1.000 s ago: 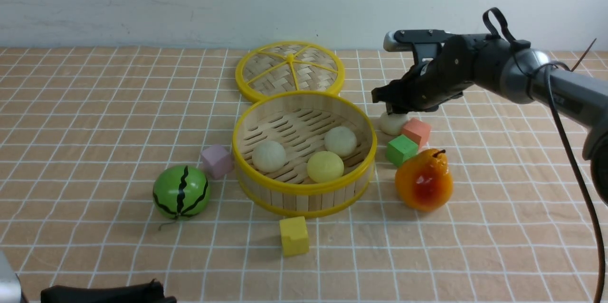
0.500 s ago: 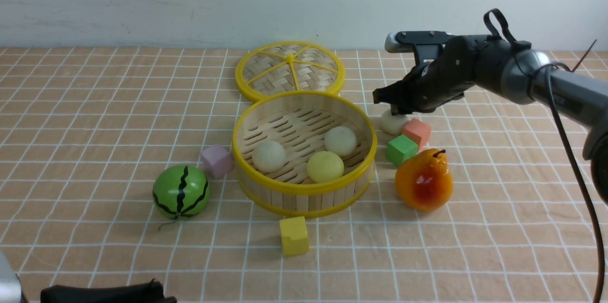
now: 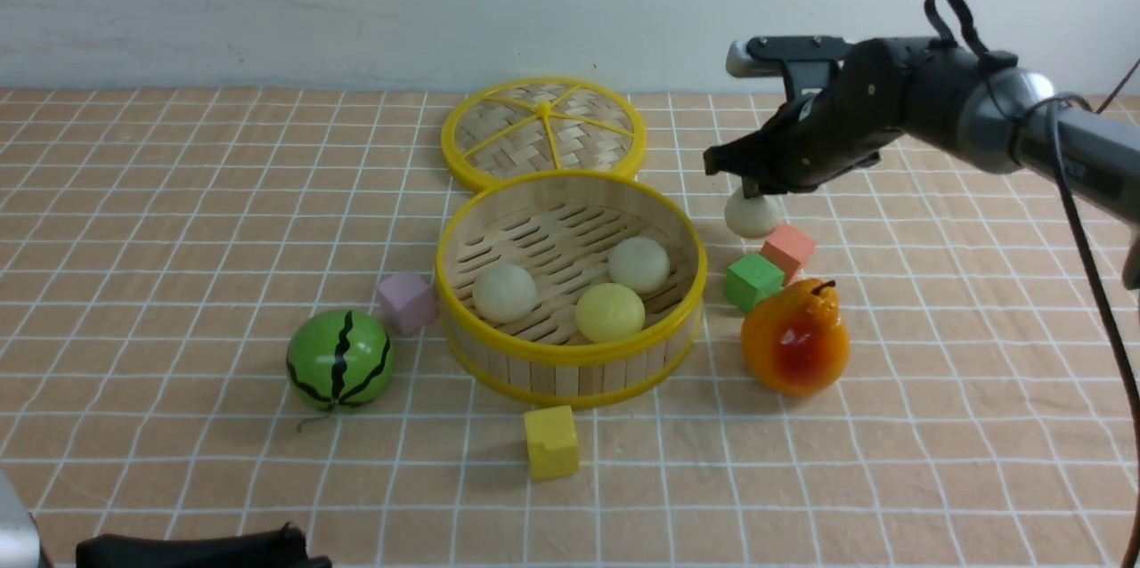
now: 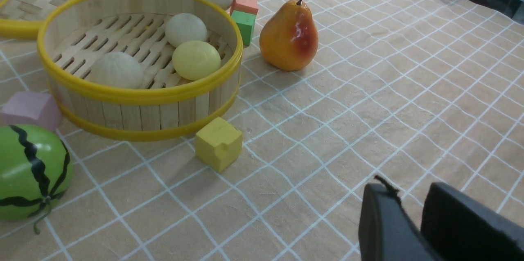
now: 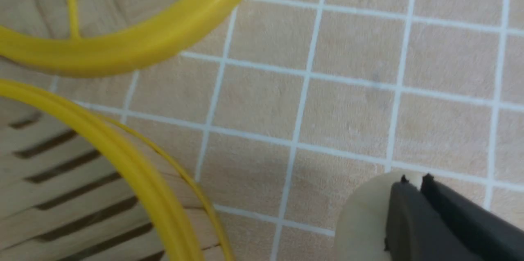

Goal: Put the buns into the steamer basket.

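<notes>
While the left claw point(image 4: 413, 220) is hovering high at the near edge of the checked orange table point(image 3: 178, 221) with its jaws nearly together and gripping nothing, a small yellow cube point(image 3: 551, 442) is sitting just near of the round bamboo steamer basket with yellow rims point(image 3: 570, 354). A green striped watermelon ball point(image 3: 339, 361) is lying to the basket's near left, with a pale pink cube point(image 3: 405, 302) touching the basket's left wall. Three buns are lying inside the basket: two off-white buns point(image 3: 504, 293) point(image 3: 638, 264) and one pale yellow bun point(image 3: 609, 312). To the right, an orange pear point(image 3: 794, 336) is standing near of a green cube point(image 3: 753, 280) and a salmon cube point(image 3: 787, 249). Farther back, the right claw point(image 3: 753, 191) is pinching the top of the fourth off-white bun point(image 3: 752, 216), holding it just above the table, right of the basket. At the far side, a flat woven lid with yellow spokes point(image 3: 543, 130) is lying against the basket's rim.
</notes>
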Robot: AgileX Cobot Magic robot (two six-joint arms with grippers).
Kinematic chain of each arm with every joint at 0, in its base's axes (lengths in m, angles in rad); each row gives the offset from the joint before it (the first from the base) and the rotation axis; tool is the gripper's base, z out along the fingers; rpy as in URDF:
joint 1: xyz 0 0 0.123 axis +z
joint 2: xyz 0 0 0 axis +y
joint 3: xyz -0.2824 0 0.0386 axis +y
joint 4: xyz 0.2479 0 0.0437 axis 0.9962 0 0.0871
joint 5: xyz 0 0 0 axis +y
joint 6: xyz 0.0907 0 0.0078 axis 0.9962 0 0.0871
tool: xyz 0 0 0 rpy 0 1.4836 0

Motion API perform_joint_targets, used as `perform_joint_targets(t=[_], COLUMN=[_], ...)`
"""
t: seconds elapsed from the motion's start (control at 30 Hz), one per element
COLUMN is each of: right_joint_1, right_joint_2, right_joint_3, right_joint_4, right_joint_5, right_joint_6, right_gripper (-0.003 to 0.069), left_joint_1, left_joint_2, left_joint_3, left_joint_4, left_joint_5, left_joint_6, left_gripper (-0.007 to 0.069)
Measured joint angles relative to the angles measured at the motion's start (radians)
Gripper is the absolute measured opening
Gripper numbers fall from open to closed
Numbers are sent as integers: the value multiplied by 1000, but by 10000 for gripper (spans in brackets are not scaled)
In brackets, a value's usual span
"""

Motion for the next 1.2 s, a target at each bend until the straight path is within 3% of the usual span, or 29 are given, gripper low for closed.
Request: perform_joint_targets(t=[0.23, 0.37, 0.73, 0.93, 1.0, 1.1, 1.2], right_joint_1=[63, 143, 224, 236, 235, 234, 231], right_joint_2=[-121, -108, 18, 71, 56, 0, -117], right_joint_3=[-1, -1, -1, -1, -1, 0, 0], right_joint_4=[128, 280, 345, 345, 344, 343, 321], right_joint_5=[8, 18, -56, -80, -81, -51, 51], right_joint_6=[-107, -228, -268, -270, -270, -268, -264], right_gripper=[1, 3, 53, 258, 382, 459, 453], left_joint_1=[0, 0, 0, 0, 0, 0, 0], left_joint_2=[0, 0, 0, 0, 0, 0, -20], left_joint_3=[0, 0, 0, 0, 0, 0, 0], left_joint_4=[3, 3, 3, 3, 3, 3, -8], left_joint_5=[0, 0, 0, 0, 0, 0, -19], left_joint_6=[0, 0, 0, -1, -1, -1, -9], left_gripper=[148, 155, 160, 164, 164, 160, 98])
